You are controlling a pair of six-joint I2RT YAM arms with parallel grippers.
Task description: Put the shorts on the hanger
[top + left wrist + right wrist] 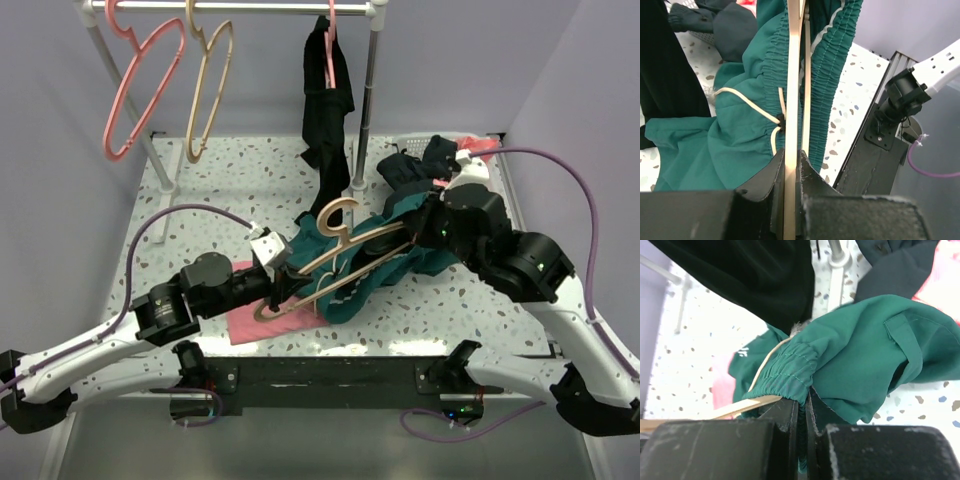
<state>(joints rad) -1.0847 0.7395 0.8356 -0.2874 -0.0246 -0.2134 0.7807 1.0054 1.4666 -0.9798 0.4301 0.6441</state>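
The teal-green shorts (375, 262) lie bunched at the table's middle, with a tan hanger (340, 250) on and partly through them, hook toward the rack. My left gripper (275, 262) is shut on the hanger's upper bar; the left wrist view shows the tan bar (792, 100) pinched between the fingers (765, 180), with the elastic waistband (832, 60) and white drawstring (747, 102) beyond. My right gripper (428, 228) is shut on the shorts' waistband (790, 372), fabric squeezed between the jaws. The hanger's bar (740, 406) passes just left of it.
A flat pink cloth (245, 318) lies under the shorts at front left. A rail at the back holds a pink hanger (135, 90), a second tan hanger (205, 90) and a long black garment (328, 110). Dark and red clothes (440, 155) are piled at back right.
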